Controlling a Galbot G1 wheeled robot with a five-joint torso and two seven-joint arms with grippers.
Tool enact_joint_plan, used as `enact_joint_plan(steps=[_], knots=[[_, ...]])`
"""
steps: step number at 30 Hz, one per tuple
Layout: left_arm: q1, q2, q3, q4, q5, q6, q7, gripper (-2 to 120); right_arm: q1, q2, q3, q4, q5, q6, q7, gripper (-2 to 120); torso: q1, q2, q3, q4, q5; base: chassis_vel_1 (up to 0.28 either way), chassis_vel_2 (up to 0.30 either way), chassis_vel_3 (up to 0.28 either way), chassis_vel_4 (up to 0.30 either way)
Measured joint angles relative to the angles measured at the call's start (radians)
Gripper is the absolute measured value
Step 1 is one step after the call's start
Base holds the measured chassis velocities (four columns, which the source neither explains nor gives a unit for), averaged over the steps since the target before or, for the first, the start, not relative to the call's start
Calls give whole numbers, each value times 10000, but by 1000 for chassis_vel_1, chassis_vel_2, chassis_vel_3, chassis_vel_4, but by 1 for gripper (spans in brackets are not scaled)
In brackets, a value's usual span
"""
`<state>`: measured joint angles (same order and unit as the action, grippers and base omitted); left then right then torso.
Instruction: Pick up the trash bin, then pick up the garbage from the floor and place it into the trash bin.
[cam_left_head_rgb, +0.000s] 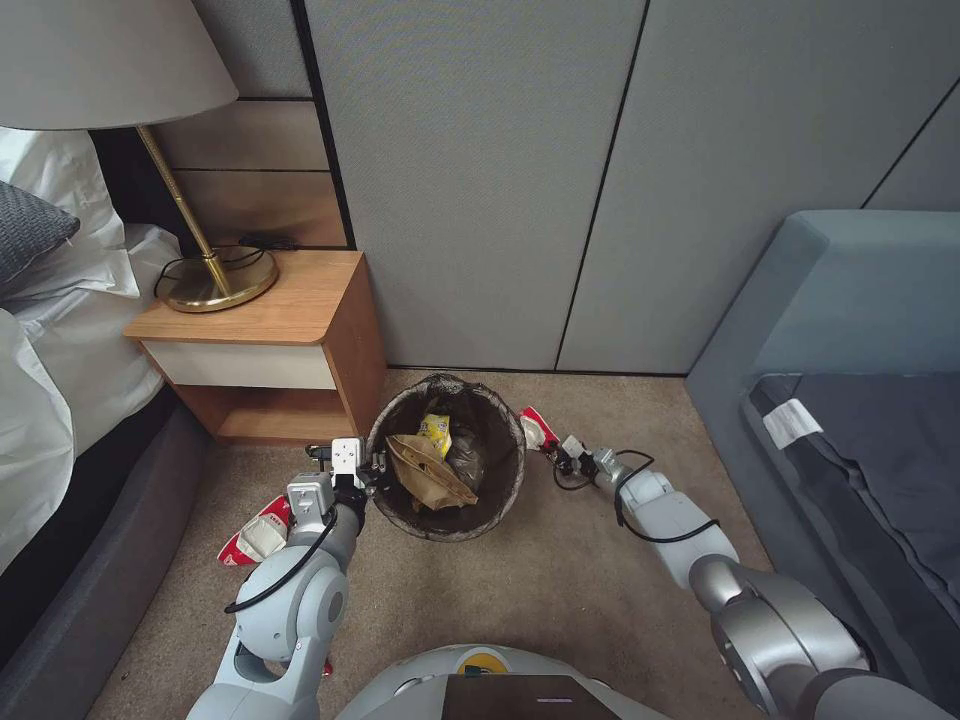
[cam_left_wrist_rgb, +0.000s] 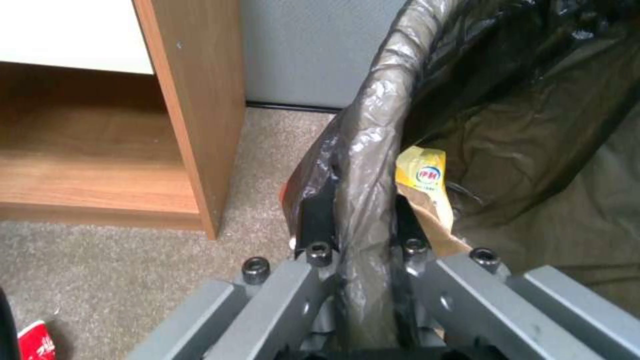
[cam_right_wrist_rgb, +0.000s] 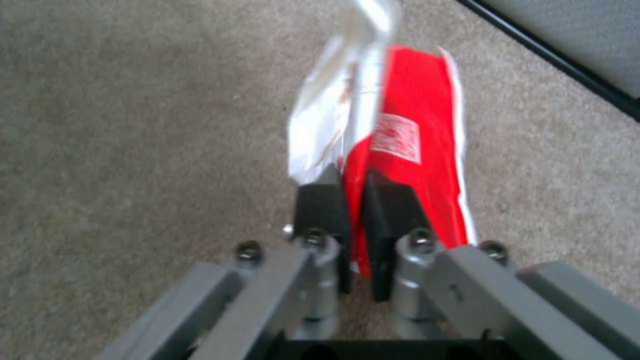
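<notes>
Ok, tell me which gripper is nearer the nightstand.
Left. The left gripper is clamped on the trash bin rim on the nightstand's side; the right gripper holds a red-and-white wrapper just right of the bin.

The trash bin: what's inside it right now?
Inside the trash bin: a brown paper bag, a yellow wrapper and a dark crumpled piece. Anything beneath them is covered.

Trash bin (cam_left_head_rgb: 446, 457) on carpet (cam_left_head_rgb: 560, 590), right of nightstand (cam_left_head_rgb: 270, 345); wrapper (cam_left_head_rgb: 255, 540) left of bin.
</notes>
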<state>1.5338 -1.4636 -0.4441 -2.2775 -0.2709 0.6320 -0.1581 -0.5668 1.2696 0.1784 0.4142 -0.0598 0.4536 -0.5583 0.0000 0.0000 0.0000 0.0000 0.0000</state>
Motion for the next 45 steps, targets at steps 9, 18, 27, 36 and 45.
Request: enact_joint_plan(steps=[9,18,27,36,45], knots=[[16,-3,-2,1,0,-15,18,0,100,61,-135,-7,20,10,140,0,0,0,0,1,0,0,0,0,0],[-18,11,-2,1,0,-27,65,0,37,-40,-132,85,46,48,157,0,0,0,0,0,0,0,0,0,0],[-62,32,-52,41,-24,-41,76,0,-313,-63,287,870,169,263,528,0,0,0,0,1,0,0,0,0,0],[-117,44,-85,75,-81,-47,75,0,-1484,-301,1169,2924,663,467,1176,0,0,0,0,0,1,0,0,0,0],[-121,33,-64,126,-83,-47,69,0,-2639,-545,1599,5083,1470,1377,1591,0,0,0,0,3,0,0,0,0,0]])
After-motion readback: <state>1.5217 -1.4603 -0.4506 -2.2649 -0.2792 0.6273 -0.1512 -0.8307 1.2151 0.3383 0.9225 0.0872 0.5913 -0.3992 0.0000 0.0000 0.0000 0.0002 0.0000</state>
